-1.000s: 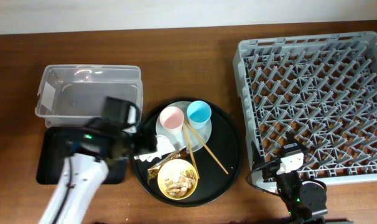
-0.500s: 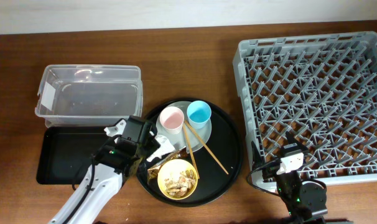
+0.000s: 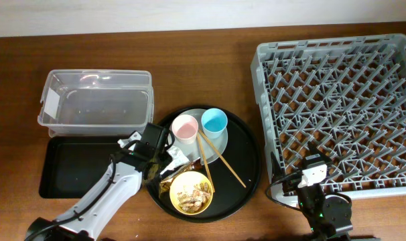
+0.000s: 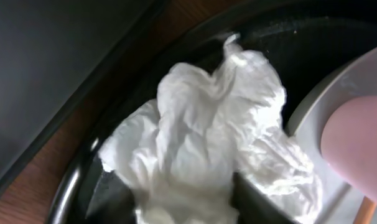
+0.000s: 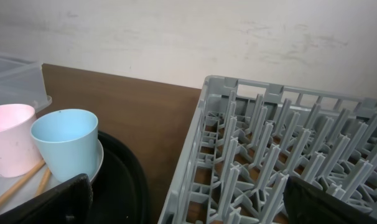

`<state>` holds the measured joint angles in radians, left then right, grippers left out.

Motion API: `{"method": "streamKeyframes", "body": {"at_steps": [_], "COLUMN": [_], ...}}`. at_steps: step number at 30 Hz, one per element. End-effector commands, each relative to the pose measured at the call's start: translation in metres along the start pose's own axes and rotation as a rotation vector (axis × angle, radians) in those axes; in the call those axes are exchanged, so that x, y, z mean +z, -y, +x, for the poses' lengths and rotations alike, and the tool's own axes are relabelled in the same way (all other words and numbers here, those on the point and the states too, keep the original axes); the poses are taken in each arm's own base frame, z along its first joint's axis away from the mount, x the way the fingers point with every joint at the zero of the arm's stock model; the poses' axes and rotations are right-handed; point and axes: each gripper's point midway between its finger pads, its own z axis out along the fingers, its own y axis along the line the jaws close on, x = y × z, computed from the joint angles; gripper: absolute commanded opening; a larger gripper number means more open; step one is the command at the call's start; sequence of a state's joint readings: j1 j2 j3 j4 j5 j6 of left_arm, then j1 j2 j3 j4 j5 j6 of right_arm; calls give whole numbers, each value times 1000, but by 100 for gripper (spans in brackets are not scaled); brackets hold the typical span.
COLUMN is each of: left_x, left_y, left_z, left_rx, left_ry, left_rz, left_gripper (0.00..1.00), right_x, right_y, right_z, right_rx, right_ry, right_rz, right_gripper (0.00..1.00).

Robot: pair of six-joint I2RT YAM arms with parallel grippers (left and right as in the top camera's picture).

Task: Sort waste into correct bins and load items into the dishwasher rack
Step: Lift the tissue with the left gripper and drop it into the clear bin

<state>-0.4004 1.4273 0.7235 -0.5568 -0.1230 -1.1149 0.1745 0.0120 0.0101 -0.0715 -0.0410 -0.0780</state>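
Note:
The crumpled white paper napkin [image 4: 201, 124] lies on the left part of the round black tray [image 3: 246, 174]; it also shows in the overhead view [image 3: 181, 157]. My left gripper [image 4: 185, 186] is down on it with both fingers closed in against the paper [image 3: 155, 143]. The gold-brown wrapper [image 3: 183, 169] lies beside the napkin. The yellow bowl [image 3: 191, 193] holds beige food scraps. The pink cup [image 3: 185, 127] and blue cup [image 3: 214, 122] stand on the pale plate [image 3: 221, 142], with two chopsticks [image 3: 216, 157] lying across it. My right gripper [image 5: 185, 193] is open and empty at the dishwasher rack's [image 3: 337, 114] front left corner.
The clear plastic box [image 3: 96, 104] stands at the back left, with the shallow black rectangular tray [image 3: 76, 167] just in front of it; nothing shows in either. The rack fills the right side. Bare wooden table lies between the round tray and the rack.
My left arm has come down on the napkin. The right arm has not moved.

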Motion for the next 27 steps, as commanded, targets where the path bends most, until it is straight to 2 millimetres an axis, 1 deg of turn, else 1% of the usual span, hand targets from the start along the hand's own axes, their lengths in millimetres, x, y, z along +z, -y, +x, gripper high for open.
{"method": "streamKeyframes", "body": {"at_steps": [1,4,9,12,13,14,18,19,21,22,23,24,27], "left_x": [2,2,-1,-19,-28,-42,-103,-122,-152,-168,-182,-193,-201], "left_y": [0,-1,3,19,25,34,60,67,74,76,73,65,54], "left_z": [4,3,1,-10,-14,-21,-50,-60,-78,-89,-104,-124,-160], "left_rx": [7,16,20,100,125,162,295,327,367,406,411,365,318], "left_ry": [-13,-7,0,33,49,73,213,259,334,384,442,504,600], "left_rz": [-1,-4,10,68,93,125,232,265,312,326,320,296,266], "left_gripper": [27,1,0,0,0,0,0,0,0,0,0,0,0], "right_x": [0,0,0,0,0,0,0,0,0,0,0,0,0], "right_y": [1,1,1,1,1,1,1,1,1,1,1,1,1], "right_z": [2,2,2,2,2,2,2,2,2,2,2,2,2], "right_rx": [8,8,8,8,8,8,8,8,8,8,8,8,8], "right_ry": [-2,-2,-2,-2,-2,-2,-2,-2,-2,-2,-2,-2,-2], "right_rz": [10,10,10,10,10,10,10,10,10,10,10,10,10], "right_gripper": [99,99,99,98,99,99,99,99,99,99,99,99,99]}}
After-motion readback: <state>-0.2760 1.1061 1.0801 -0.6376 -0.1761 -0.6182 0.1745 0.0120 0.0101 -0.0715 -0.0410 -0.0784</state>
